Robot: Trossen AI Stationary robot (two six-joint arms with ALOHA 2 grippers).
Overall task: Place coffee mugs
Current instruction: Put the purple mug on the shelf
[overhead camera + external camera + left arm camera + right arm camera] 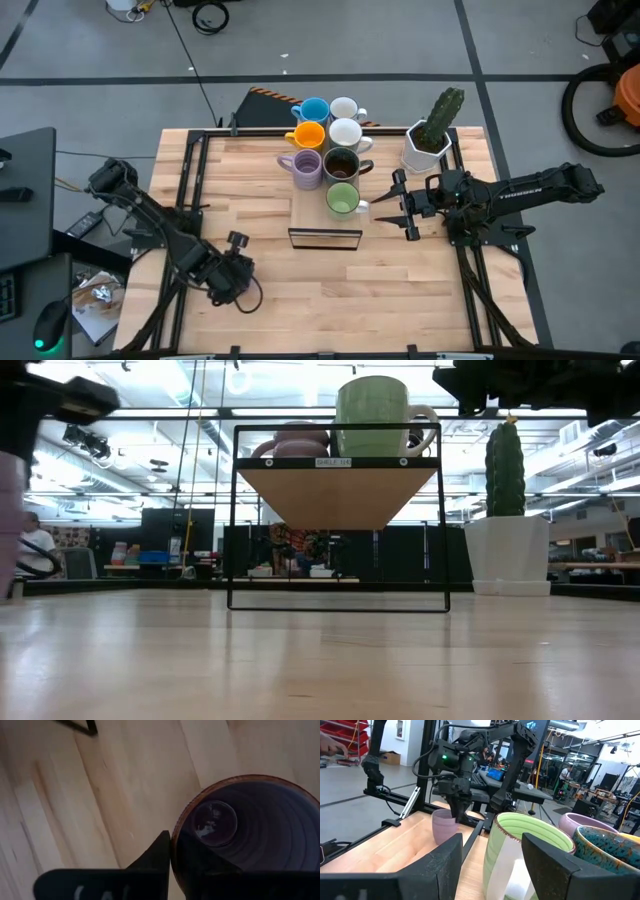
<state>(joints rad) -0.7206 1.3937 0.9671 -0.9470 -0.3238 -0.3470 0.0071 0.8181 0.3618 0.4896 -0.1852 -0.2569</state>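
Observation:
Seven mugs stand on the wooden rack (325,238): light blue (314,109), two white (345,131), orange (308,135), lavender (306,167), dark brown (340,164) and green (343,198). My right gripper (387,208) is open, level at the rack's right side. Its fingers stand on either side of the green mug's white handle (512,870); I see no touch. My left gripper (228,282), near the table's near-left corner, is shut on a second lavender mug (444,826), which the gripper hides in the high view. My left gripper pinches the lavender mug's wall at the rim (176,827), one finger (155,857) outside and the other inside the hollow. The fingers come from above, pointing down. The mug is upright; whether its bottom rests on the table or hangs just over it, I cannot tell.
A white pot with a green cactus (428,145) stands at the far right of the table, just beyond my right arm. Bare wood lies between the rack's near edge and my left gripper. Black frame rails run along the table's left and right sides.

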